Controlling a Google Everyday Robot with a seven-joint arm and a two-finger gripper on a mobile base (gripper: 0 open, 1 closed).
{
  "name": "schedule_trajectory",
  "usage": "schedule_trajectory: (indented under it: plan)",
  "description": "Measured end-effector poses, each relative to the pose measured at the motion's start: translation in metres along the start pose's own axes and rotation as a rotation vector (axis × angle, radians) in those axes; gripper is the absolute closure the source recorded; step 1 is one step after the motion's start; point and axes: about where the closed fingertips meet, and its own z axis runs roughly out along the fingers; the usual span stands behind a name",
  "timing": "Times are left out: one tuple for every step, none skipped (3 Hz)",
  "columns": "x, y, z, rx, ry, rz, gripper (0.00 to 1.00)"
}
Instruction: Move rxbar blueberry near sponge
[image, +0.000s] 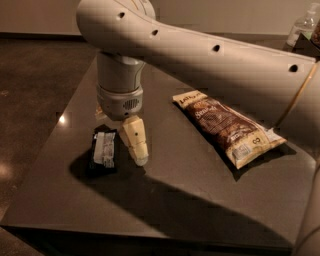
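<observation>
Dark bench (200, 205), dimly lit. The bar (104, 150) lies flat near the left edge, about midway along it. The gripper (139, 157) points down just right of the bar; its jaws are open. A chip bag (227, 127) lies toward the right edge.
</observation>
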Motion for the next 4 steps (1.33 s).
schedule_trajectory:
  plan:
    - [-0.005, -0.002, 0.006, -0.013, -0.007, -0.032, 0.00]
    - [-0.013, -0.003, 0.009, -0.022, -0.010, -0.068, 0.00]
    - [-0.022, -0.002, 0.012, -0.033, -0.010, -0.105, 0.00]
    - [-0.031, -0.001, 0.015, -0.050, -0.008, -0.142, 0.12]
